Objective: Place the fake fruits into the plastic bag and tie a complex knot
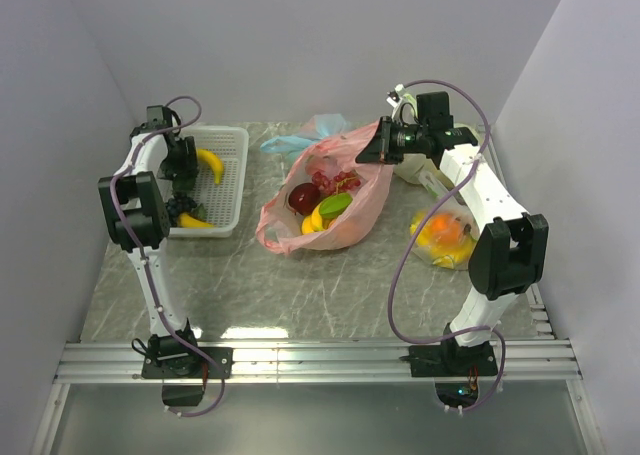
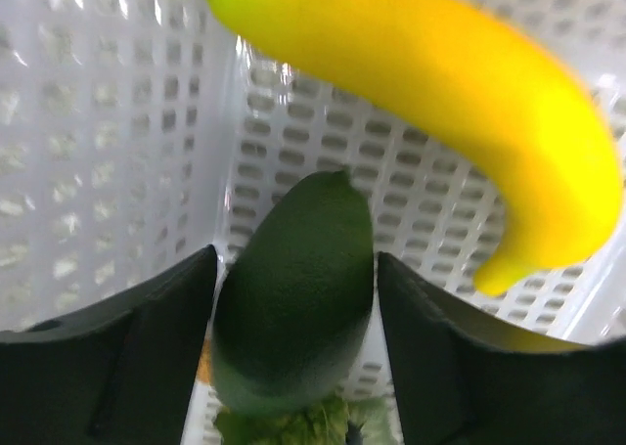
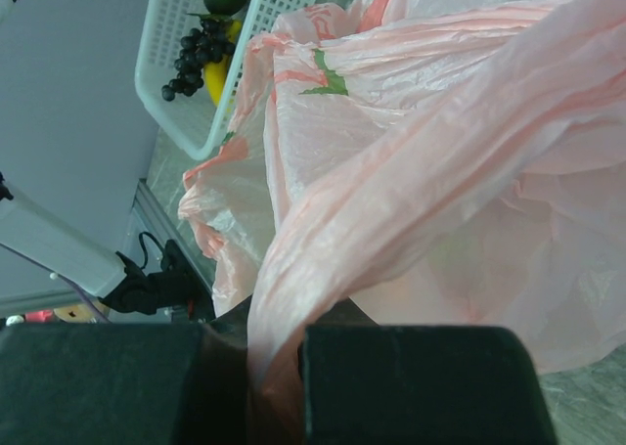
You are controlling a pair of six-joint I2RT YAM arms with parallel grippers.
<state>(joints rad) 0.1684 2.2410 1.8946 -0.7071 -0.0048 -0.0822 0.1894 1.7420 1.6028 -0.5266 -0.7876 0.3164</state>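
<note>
Left gripper [image 2: 293,367] picks fruit from the white basket [image 2: 108,171].
Its jaws, spread, should close squarely on the green fruit [image 2: 293,308]; right gripper [image 3: 256,386] pinches the plastic bag [image 3: 440,171] open.

The top camera looked down from behind both arms. The wrist cameras sat close; both also showed the white perforated plastic basket [image 1: 222,180] [image 2: 117,142] [image 3: 181,83].

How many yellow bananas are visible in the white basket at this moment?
2. One banana lies at the far end of the white basket; the other banana lies at its near end. The left arm may hide more.
</note>
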